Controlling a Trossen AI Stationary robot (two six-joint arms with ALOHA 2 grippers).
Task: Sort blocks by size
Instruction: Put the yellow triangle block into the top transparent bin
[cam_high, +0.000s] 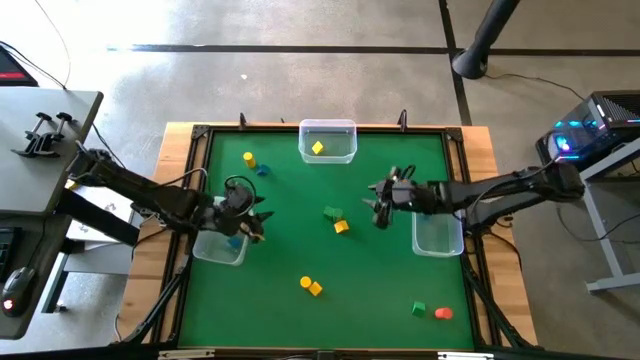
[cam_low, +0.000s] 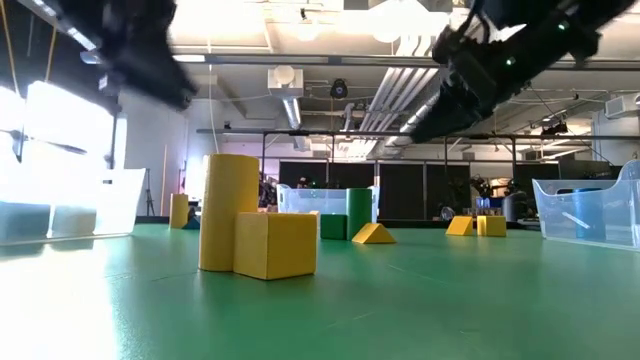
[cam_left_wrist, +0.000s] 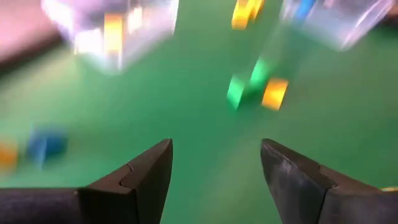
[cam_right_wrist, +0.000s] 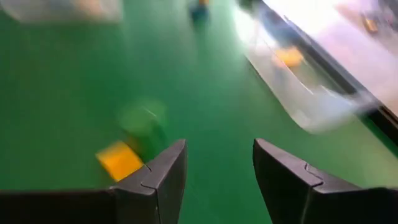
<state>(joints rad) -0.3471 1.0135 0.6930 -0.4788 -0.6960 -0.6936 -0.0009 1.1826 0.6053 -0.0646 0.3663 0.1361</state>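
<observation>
Small blocks lie scattered on the green mat: two green blocks (cam_high: 332, 213) and a yellow one (cam_high: 341, 227) at the middle, two yellow ones (cam_high: 311, 286) nearer the front, a yellow and a blue one (cam_high: 254, 163) at the far left, a green and a red one (cam_high: 431, 311) at the front right. A blue block lies in the left clear bin (cam_high: 222, 245), a yellow one in the far bin (cam_high: 327, 141). My left gripper (cam_high: 258, 222) is open and empty beside the left bin. My right gripper (cam_high: 380, 200) is open and empty, right of the middle blocks.
A third clear bin (cam_high: 437, 234) stands at the mat's right, under my right arm. A black frame (cam_high: 180, 170) edges the mat. In the low view a yellow cylinder and cube (cam_low: 255, 235) stand close to the camera.
</observation>
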